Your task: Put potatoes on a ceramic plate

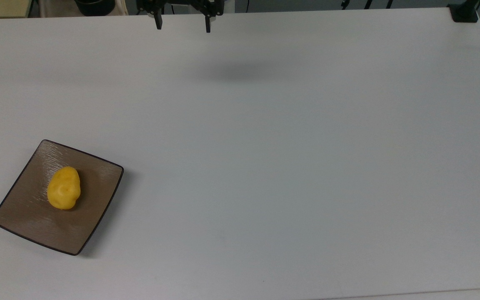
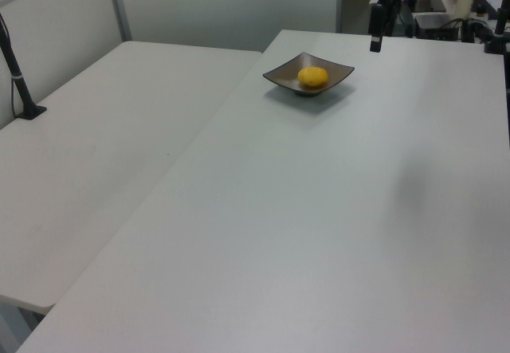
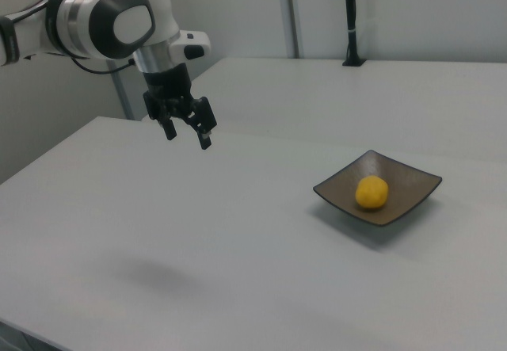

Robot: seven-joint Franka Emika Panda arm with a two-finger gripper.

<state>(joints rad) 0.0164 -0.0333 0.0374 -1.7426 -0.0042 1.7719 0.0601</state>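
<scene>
- The potato [image 1: 63, 188], small, bright yellow and lumpy, lay on the square brown ceramic plate [image 1: 27, 208], close to the plate's middle; the plate itself sat near the table's [image 1: 290, 158] lower left corner in the top view.
- I judged the potato light and firm, its dimpled skin likely smooth enough to slip; the surest hold would be across its narrow waist, fingers closing on the two long flanks.
- The plate looked glossy and breakable, so any contact near it called for a gentle touch.
- My gripper [image 1: 183, 28] hung empty with both fingers spread wide, raised above the table's far edge in the top view and well apart from the plate.
- In the right view my gripper [image 3: 188, 133] pointed downward below a bent wrist, tilted slightly toward the plate [image 3: 412, 178], with the potato [image 3: 371, 192] resting on it.
- With the potato on the plate, I took the task as done.
</scene>
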